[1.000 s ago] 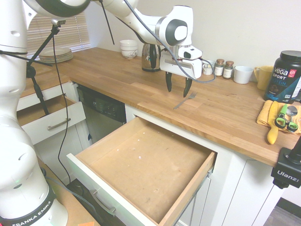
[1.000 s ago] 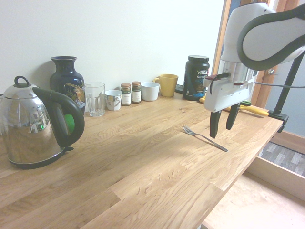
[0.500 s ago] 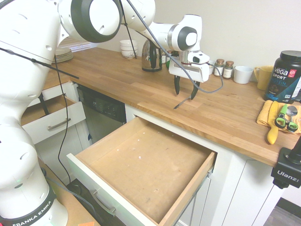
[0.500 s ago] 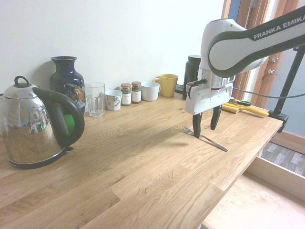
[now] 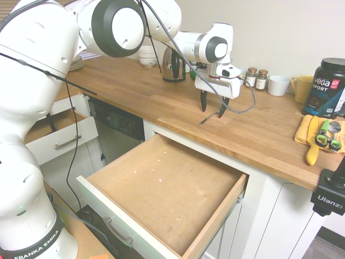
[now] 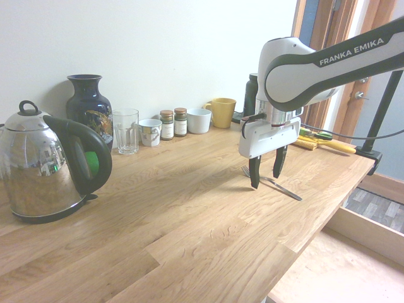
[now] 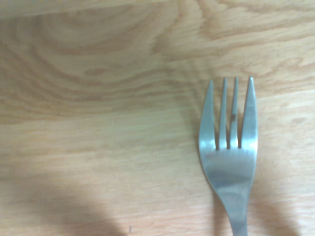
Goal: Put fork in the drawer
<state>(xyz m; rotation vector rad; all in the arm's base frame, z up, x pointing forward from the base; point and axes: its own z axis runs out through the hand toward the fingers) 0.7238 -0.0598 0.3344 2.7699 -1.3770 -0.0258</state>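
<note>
The fork (image 5: pixel 206 119) lies flat on the wooden countertop (image 5: pixel 135 91), close to its front edge. Its tines (image 7: pixel 229 147) show in the wrist view, and its thin handle (image 6: pixel 287 191) runs toward the counter edge. My gripper (image 5: pixel 212 108) hangs straight down over the fork's tine end, open, with one finger on each side. The fingertips (image 6: pixel 254 182) are just above the wood and hold nothing. The drawer (image 5: pixel 161 189) stands pulled out below the counter, its brown speckled bottom bare.
Along the back wall stand a kettle (image 6: pixel 44 170), a dark vase (image 6: pixel 88 107), a glass (image 6: pixel 125 130), spice jars (image 5: pixel 256 79), cups and a black tub (image 5: pixel 326 89). A yellow cloth with tools (image 5: pixel 318 135) lies right. A smaller drawer (image 5: pixel 59 137) is open at left.
The gripper has come down and shifted over the fork's tine end, from above the counter to just over it. It stays open. The fork has not moved.
</note>
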